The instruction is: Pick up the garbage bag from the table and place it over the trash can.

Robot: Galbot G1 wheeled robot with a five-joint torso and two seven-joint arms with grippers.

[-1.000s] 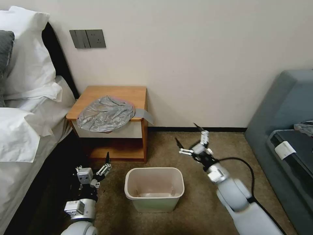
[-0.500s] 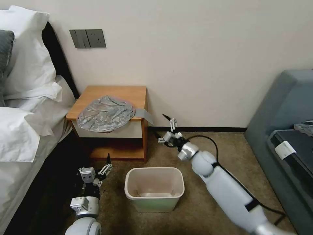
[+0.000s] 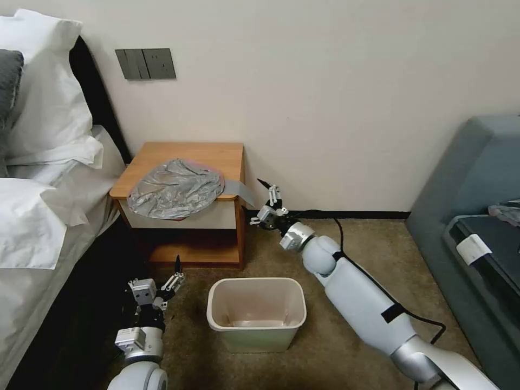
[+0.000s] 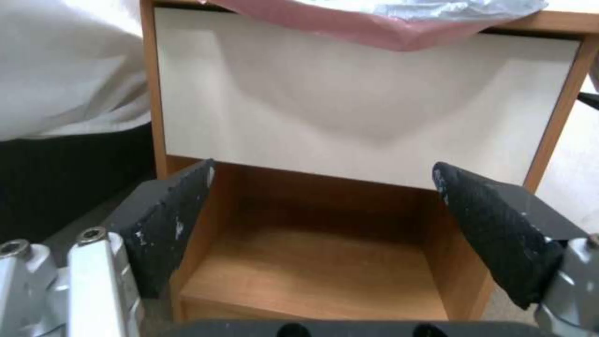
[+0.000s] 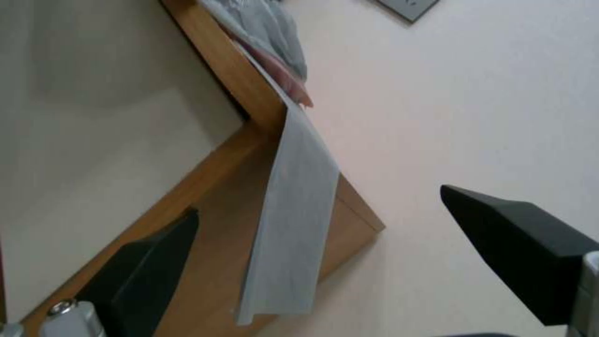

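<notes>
Right gripper (image 3: 259, 201) spread beside garbage bag (image 5: 287, 224) strip, table (image 5: 231, 70) corner behind.

The robot's 2 arms were smooth white-grey shells joined by silver metal collars, a black cable trailing along the right one. Each ended in a gripper, left gripper (image 3: 162, 281) and right gripper (image 3: 261, 201), with pointed black fingers (image 4: 171, 220) on screwed silver brackets.

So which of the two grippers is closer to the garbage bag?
The right gripper, fingers open, beside the garbage bag strip hanging off the table. The left gripper sits low near the trash can.
</notes>
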